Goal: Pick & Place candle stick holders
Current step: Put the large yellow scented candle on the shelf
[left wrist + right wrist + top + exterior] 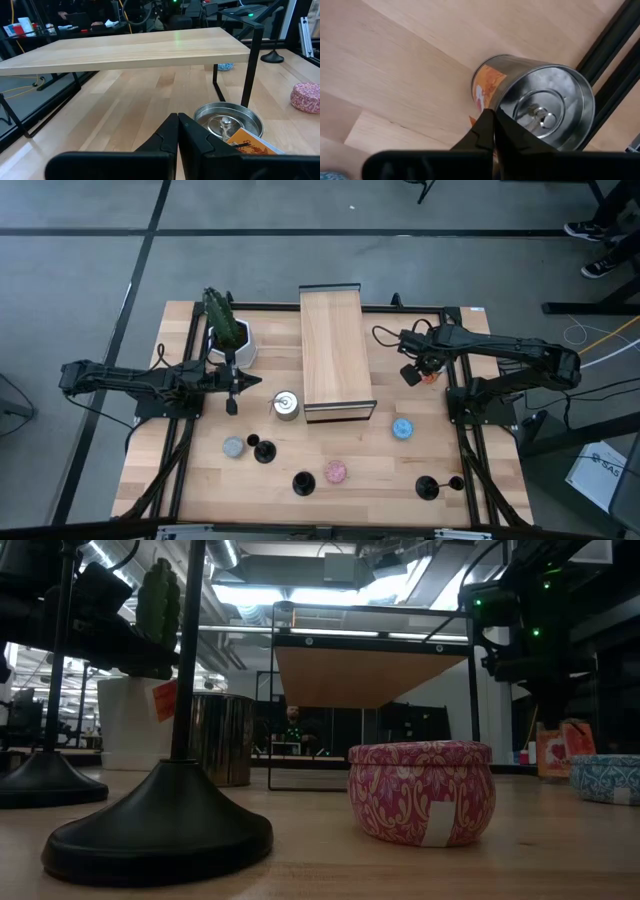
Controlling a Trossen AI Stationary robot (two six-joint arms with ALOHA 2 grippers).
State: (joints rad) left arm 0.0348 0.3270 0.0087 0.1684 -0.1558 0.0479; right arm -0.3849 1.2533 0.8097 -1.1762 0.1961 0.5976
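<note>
Three black candle stick holders stand upright on their round bases near the table's front: one (263,450) front left, one (303,482) front centre, one (428,487) front right. Two of them show close in the low view (160,830) (45,780). My left gripper (232,402) is shut and empty, left of a closed shiny metal tin (286,406) (227,122). My right gripper (415,372) is shut and points down over another metal tin with an orange label (535,107) at the right, far from the holders. My right gripper's shut fingertips (490,117) show in front of the tin's rim (496,102) on its orange-label side, coming from above. I cannot tell whether they touch it.
A wooden shelf on black legs (335,350) stands mid-table. A potted cactus (228,330) stands at the far left. Flat patterned tins lie in front: grey (233,446), pink (335,471) (420,790), blue (402,428). Black frame rails run along the table's sides.
</note>
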